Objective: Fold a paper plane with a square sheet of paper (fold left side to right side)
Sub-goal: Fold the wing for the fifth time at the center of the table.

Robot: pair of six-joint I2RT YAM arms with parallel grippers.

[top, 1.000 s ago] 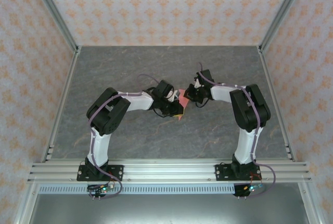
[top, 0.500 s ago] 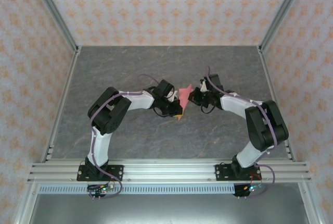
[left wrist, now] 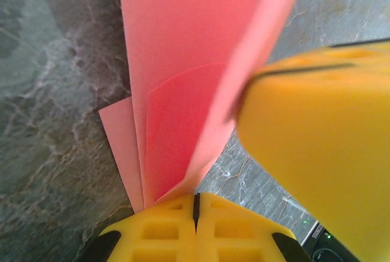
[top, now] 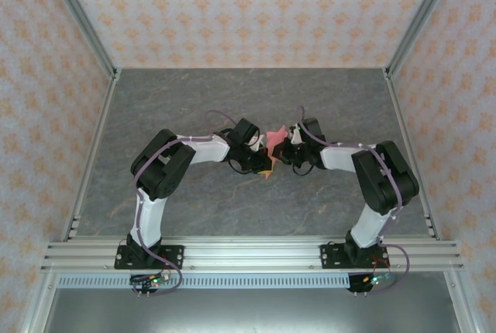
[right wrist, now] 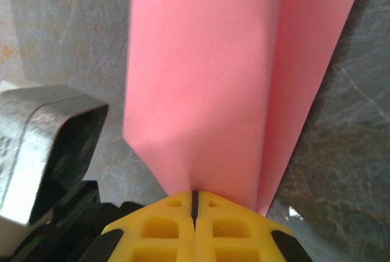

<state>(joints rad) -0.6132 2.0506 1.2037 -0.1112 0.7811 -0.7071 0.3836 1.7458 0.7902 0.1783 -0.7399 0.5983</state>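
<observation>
The square sheet of paper (top: 273, 133) is salmon pink, folded into layers, and lying on the table under both grippers. My left gripper (top: 263, 156) is shut on one edge of it. In the left wrist view the paper (left wrist: 183, 79) rises from the closed yellow fingertips (left wrist: 164, 228), its layers fanning apart. The yellow finger (left wrist: 317, 152) of the right gripper looms at that view's right. My right gripper (top: 285, 149) is shut and presses on the paper. In the right wrist view the paper (right wrist: 213, 79) runs beneath the closed fingertips.
The dark marbled table (top: 232, 93) is ringed by an aluminium frame (top: 248, 254) and patterned walls. Both arms bend inward and meet near the table's middle. The left arm's black and grey wrist (right wrist: 49, 146) sits close at the left of the right wrist view.
The right arm swung its wrist and elbow outward, then settled close against the left gripper, keeping its jaws shut. The left jaws closed the last bit onto the paper.
</observation>
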